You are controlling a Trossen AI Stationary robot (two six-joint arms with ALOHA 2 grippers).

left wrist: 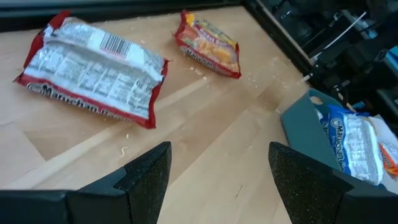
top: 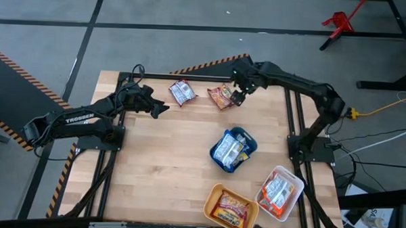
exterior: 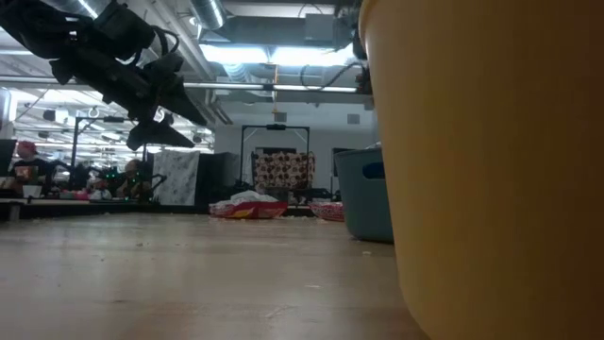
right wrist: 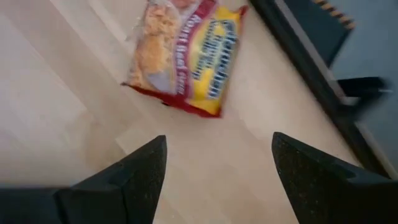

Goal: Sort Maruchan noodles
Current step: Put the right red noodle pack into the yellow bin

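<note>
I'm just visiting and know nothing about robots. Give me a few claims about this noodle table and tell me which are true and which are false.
1. Two noodle packets lie loose on the table. True: a red-and-white packet and an orange packet.
2. The right gripper is gripping the orange packet. False: its fingers are open above it, holding nothing.
3. The teal tray holds blue-and-white packets. True.
4. The yellow tray is empty. False: an orange-red packet lies in it.
5. The left gripper is shut. False: it is open.

blue tray (top: pixel 250 140) mid table (top: pixel 160 167); orange tray (top: pixel 213 196), white tray (top: pixel 293 196) near front edge.
</note>
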